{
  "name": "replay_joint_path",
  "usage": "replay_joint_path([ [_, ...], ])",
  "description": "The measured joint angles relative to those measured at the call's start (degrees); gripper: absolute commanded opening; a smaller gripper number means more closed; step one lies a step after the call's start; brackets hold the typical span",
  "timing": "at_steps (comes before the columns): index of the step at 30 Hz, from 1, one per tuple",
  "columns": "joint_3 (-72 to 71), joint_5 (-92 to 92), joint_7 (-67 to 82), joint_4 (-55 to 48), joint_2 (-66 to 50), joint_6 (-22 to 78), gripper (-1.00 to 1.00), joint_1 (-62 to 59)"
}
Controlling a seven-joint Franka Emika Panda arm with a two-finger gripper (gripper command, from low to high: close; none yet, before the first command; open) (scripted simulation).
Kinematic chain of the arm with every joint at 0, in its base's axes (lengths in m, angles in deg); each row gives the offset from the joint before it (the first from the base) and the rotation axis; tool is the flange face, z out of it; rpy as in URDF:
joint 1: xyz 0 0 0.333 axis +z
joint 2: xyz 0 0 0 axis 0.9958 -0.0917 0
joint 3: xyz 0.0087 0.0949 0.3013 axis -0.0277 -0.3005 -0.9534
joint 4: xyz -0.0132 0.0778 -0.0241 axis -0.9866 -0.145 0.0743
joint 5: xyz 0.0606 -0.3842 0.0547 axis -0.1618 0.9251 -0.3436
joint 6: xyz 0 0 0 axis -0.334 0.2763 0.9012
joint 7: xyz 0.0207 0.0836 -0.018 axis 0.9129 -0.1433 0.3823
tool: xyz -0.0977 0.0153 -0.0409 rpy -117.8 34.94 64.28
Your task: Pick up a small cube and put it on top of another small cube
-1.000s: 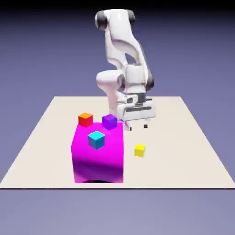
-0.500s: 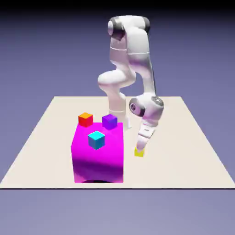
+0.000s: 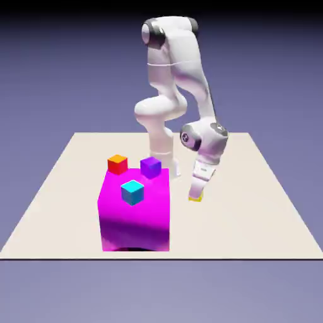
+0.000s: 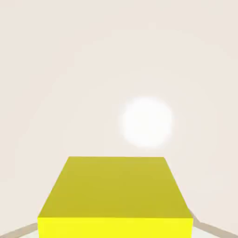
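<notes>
A small yellow cube (image 3: 196, 199) hangs just above the table, right of the big magenta block in the exterior view. My gripper (image 3: 197, 195) is shut on it, fingers pointing down, and they cover most of it. In the hand view the yellow cube (image 4: 116, 195) fills the bottom middle, large, over pale tabletop. A cyan cube (image 3: 132, 192) lies on the magenta block (image 3: 135, 217). A purple cube (image 3: 150, 166) and an orange-red cube (image 3: 117, 164) show at the block's far edge; whether they rest on it or behind it I cannot tell.
The tall magenta block stands near the table's front edge, left of my gripper. The beige table (image 3: 252, 208) stretches out to the exterior view's right of the gripper. A bright round highlight (image 4: 147, 122) shows on the tabletop in the hand view.
The arm swung down to the yellow cube on the table, closed on it, and now holds it slightly higher and further right than where it lay.
</notes>
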Motion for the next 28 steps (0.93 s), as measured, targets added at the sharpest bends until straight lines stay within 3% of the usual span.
replay_joint_path([
  [19, 19.45, -5.81, 38.19, -38.98, 2.38, 36.29, -1.0, -8.77],
  [21, 19.87, -6.3, 38.64, -39.18, 2.32, 36.69, -1.0, -8.14],
  [25, 20.96, -6.81, 38.89, -32.83, -1.37, 26.74, -1.0, -9.37],
  [26, 20.99, -6.83, 38.9, -32.57, -1.52, 26.33, 1.0, -9.7],
  [28, 21.02, -6.75, 38.86, -32.57, -1.52, 26.27, 1.0, -10.22],
])
